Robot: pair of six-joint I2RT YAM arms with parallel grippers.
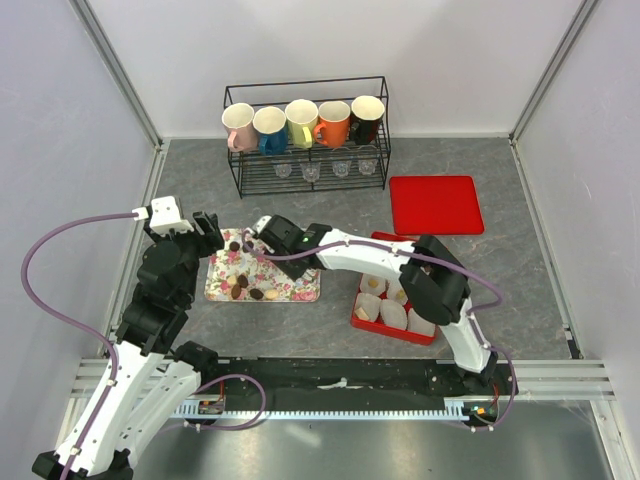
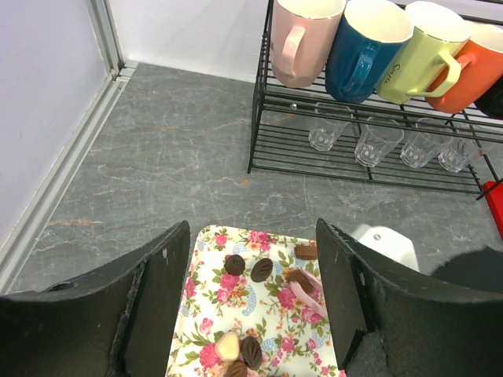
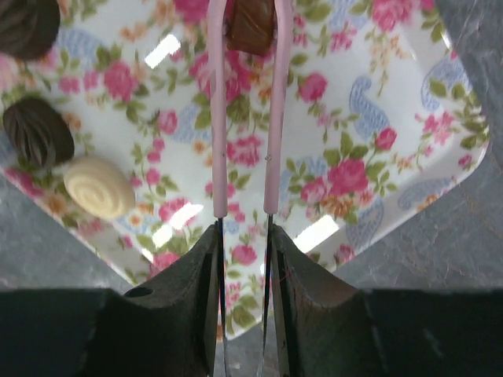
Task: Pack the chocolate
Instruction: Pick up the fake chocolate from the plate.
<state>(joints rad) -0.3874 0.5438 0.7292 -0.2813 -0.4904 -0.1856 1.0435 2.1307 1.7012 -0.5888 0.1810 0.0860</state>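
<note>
Chocolate [image 1: 240,284]: loose pieces on the floral tray [image 1: 300,285], which lies left of centre on the counter [image 1: 200,190], in front of the mug rack [image 1: 306,160]. One brown piece [image 3: 251,25] sits near the tray's far edge, pinched between the tips of the pink tongs [image 3: 272,118]. My right hand [image 3: 244,236] is pressed together on the tongs. A dark piece [image 3: 38,132] and a cream swirl piece [image 3: 98,186] lie loose beside them. My left hand [image 2: 251,236] is spread and empty above the tray's left end. A red box [image 1: 362,318] of paper cups [image 1: 393,315] stands just right of the tray.
</note>
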